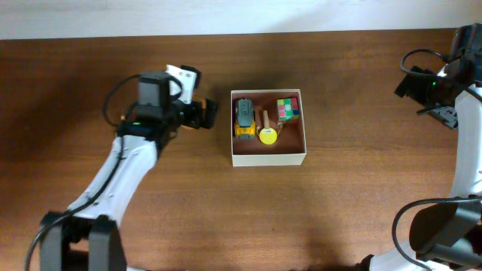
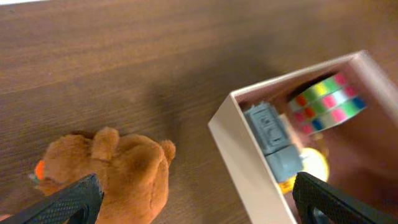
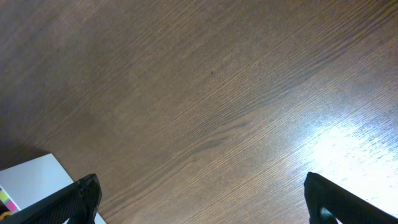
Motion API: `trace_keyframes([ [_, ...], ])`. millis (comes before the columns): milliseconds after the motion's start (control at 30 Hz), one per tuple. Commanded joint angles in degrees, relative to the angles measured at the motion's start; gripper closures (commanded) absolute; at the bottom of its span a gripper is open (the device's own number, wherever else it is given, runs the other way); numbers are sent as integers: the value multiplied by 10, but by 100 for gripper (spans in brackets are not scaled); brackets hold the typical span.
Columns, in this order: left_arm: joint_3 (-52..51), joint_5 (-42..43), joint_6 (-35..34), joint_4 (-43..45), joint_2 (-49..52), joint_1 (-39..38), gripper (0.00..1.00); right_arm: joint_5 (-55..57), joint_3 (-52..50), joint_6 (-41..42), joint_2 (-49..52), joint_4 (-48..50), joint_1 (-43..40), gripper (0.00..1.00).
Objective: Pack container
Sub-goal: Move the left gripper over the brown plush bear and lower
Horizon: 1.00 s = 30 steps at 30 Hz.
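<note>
The container point(image 1: 269, 159) is a square shallow box with white walls and a pinkish-brown inside, at the table's middle. It holds a grey and yellow toy truck point(image 1: 243, 118), a yellow disc toy with a wooden handle point(image 1: 268, 135) and a colourful cube point(image 1: 288, 110). My left gripper point(image 1: 205, 114) hovers just left of the box, open point(image 2: 199, 205). A brown plush toy point(image 2: 112, 171) lies on the table by its left finger; the box wall point(image 2: 242, 155) is by its right finger. My right gripper point(image 1: 413, 83) is far right, open and empty point(image 3: 199, 199).
The table is dark brown wood point(image 1: 346, 203). A white corner of the box point(image 3: 31, 177) shows at the lower left of the right wrist view. The table's back edge runs along the top of the overhead view.
</note>
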Motion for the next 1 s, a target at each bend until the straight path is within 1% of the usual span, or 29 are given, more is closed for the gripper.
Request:
trace_keyframes([
  [0, 16, -127, 28, 11, 28, -27, 0, -1, -3, 7, -1, 0, 0, 1],
  [100, 16, -165, 28, 23, 51, -35, 0, -1, -3, 7, -1, 0, 0, 1],
  [200, 16, -166, 27, 31, 67, -34, 3, -1, -3, 7, -1, 0, 0, 1],
  [300, 16, -182, 13, 36, 70, -33, 3, -1, -3, 7, -1, 0, 0, 1],
  [500, 16, -183, 12, 67, 87, -33, 3, -1, -3, 7, -1, 0, 0, 1],
  [633, 16, -183, 12, 65, 117, -35, 9, -1, -3, 7, -1, 0, 0, 1],
  [767, 16, -183, 12, 66, 145, -35, 11, -1, -3, 7, -1, 0, 0, 1],
  [800, 16, -183, 12, 65, 150, -35, 17, -1, -3, 7, -1, 0, 0, 1],
  [900, 16, -184, 10, 66, 153, -35, 29, -1, -3, 7, -1, 0, 0, 1],
  [967, 16, -184, 10, 70, 153, -35, 44, -1, -3, 7, -1, 0, 0, 1],
])
